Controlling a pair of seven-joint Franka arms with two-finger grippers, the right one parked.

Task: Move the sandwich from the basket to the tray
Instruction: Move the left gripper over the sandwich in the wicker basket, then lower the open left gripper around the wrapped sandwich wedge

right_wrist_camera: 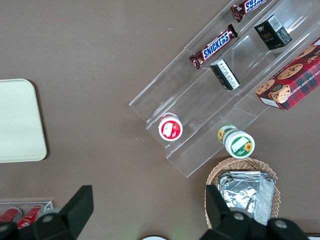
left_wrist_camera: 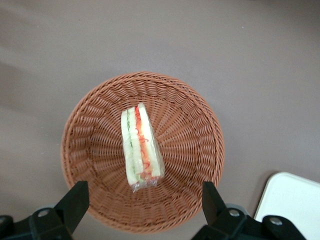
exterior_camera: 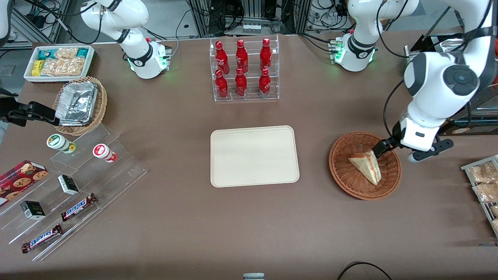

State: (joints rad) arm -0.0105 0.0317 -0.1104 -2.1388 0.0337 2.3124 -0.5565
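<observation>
One sandwich (left_wrist_camera: pixel 141 148) lies in the basket (left_wrist_camera: pixel 200 150), the gripper (left_wrist_camera: pixel 145 200) above with fingers (left_wrist_camera: pixel 75 200) spread. It should descend straddling the bread faces, squeezing gently, then carry it to the tray (exterior_camera: pixel 255 155).

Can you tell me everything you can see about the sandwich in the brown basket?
The sandwich is a small triangle wedge of pale white bread, with red and green filling showing in stripes along its cut edge. It looks wrapped in clear film. It lies inside the round reddish-brown woven basket, resting on the bottom, and touches only the basket. The gripper hovers above it with its jaws open, not touching it. The cream tray sits on the table beside the basket.
</observation>
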